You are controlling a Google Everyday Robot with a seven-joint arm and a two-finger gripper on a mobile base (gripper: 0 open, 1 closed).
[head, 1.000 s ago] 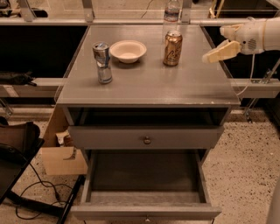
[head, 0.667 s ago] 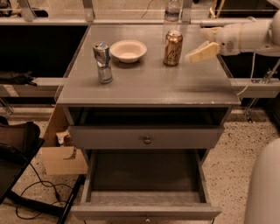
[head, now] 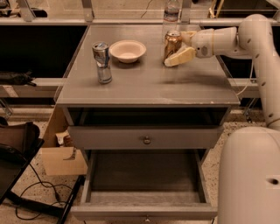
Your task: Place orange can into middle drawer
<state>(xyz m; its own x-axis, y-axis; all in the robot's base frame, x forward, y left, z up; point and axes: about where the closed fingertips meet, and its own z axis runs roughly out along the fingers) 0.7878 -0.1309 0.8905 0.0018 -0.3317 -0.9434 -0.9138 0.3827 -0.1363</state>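
While the middle drawer (head: pixel 144 211) gapes open under the worktop (head: pixel 148 87), the orange can (head: pixel 172 41) stands upright on the worktop's far right, between the spread fingers (head: pixel 180 57) of the pincer (head: pixel 177 49).
At left a cardboard box (head: pixel 61 158) sits half behind the cabinet. On the worktop come a slim silver-and-blue can (head: pixel 102 62), a pale bowl (head: pixel 127 50), then the orange can. One finger lies before its base, the other behind its top, and contact is hard to judge. A bottle (head: pixel 172 11) behind is cut off by the top edge, and the robot's arm (head: pixel 249 175) covers the drawer's right corner.
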